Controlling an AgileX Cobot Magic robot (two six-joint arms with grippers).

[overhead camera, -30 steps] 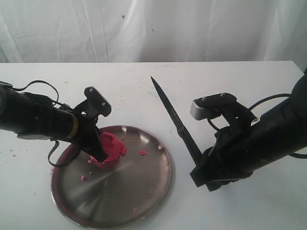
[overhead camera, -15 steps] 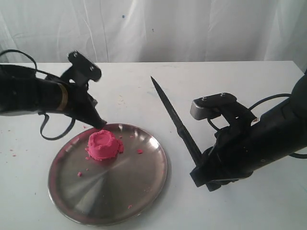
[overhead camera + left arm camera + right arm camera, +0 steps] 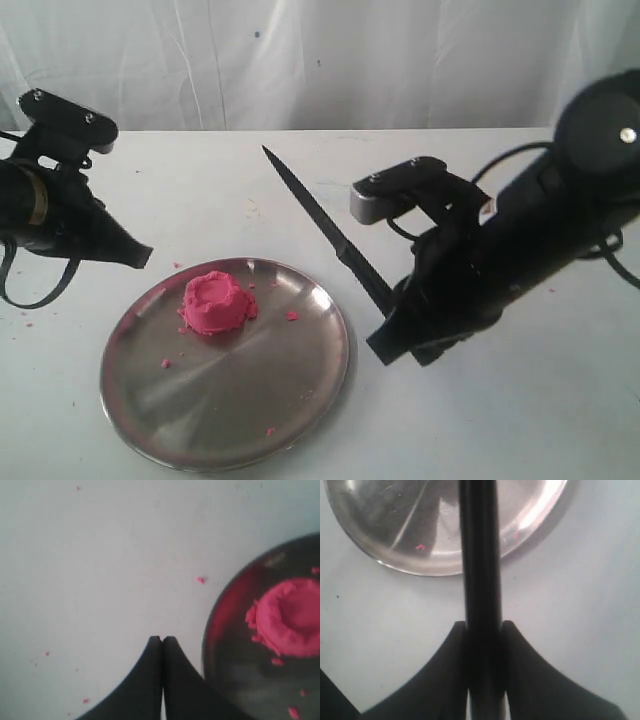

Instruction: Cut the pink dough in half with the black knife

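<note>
A white desk point(image 3: 500, 420) fills most of the scene, with a pale cloth backdrop point(image 3: 400, 60) hanging behind it.

2 black arms reach in from opposite sides. The right arm point(image 3: 540, 240) slants down toward the middle of the desk. Its end effector point(image 3: 385, 335) is clenched on the handle of the black knife point(image 3: 310, 212). In the right wrist view the 2 fingers point(image 3: 520, 650) press the handle from both sides, with the end effector point(image 3: 482, 626) just outside the plate's rim. The left arm point(image 3: 40, 215) is raised at the left edge. Its end effector point(image 3: 140, 257) is over the bare desk near the plate's far left rim. In the left wrist view its fingers point(image 3: 145, 670) are pressed together at the tip point(image 3: 161, 639) and grasp nothing.

A round steel plate point(image 3: 240, 390) sits on the desk front left of centre, between the 2 arms.

The knife is off the desk and tilted. In the exterior view its blade rises from the right end effector up and to the left, with the point high above the desk behind the plate. In the right wrist view the knife point(image 3: 480, 555) runs across the plate's edge.

The pink dough point(image 3: 213, 303) rests on the plate's far left part as 1 whole round mound with a dented top, uncut. It is well apart from the blade and close to the left end effector, as the left wrist view shows point(image 3: 292, 617).

Tiny pink crumbs point(image 3: 292, 316) dot the plate and the desk beside it point(image 3: 200, 580).
</note>
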